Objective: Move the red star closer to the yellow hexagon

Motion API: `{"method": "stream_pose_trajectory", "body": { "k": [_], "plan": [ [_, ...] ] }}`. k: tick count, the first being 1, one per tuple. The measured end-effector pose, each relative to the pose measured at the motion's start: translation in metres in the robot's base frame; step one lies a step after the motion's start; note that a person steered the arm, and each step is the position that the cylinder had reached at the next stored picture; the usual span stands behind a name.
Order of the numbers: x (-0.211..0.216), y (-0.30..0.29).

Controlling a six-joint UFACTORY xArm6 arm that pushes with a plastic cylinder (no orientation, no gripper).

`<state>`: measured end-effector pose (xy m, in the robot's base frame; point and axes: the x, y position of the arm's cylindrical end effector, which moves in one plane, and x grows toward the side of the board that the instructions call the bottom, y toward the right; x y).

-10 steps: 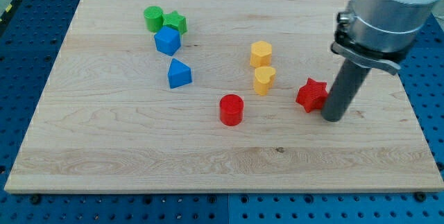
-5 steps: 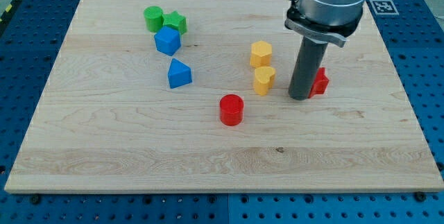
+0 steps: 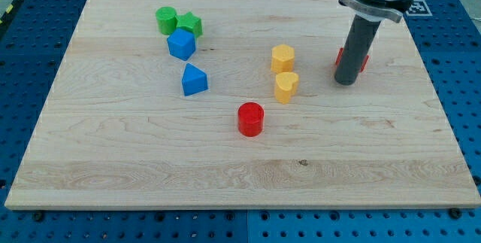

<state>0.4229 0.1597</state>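
blocks: two red, two yellow, two blue, two green; no claw, tip [image 3: 346,82] beside red star [image 3: 361,59]

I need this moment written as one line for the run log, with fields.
tip: my tip on board, view's right | target: red star partly hidden behind rod | reference: yellow hexagon to star's left, apart | status: not yet close

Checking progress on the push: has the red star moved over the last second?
Yes. The red star has gone toward the view's top and slightly right, from level with the yellow heart to level with the yellow hexagon, mostly hidden behind my tip.
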Motion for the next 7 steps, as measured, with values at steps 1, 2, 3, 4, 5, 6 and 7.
{"method": "stream_pose_trajectory", "body": {
  "k": [1,2,3,4,5,6,7],
  "plan": [
    [-0.015,0.0],
    [-0.031,0.0],
    [-0.03,0.004],
    [0.013,0.045],
    [0.01,0.086],
    [-0.027,0.096],
    [-0.047,0.095]
  ]
}}
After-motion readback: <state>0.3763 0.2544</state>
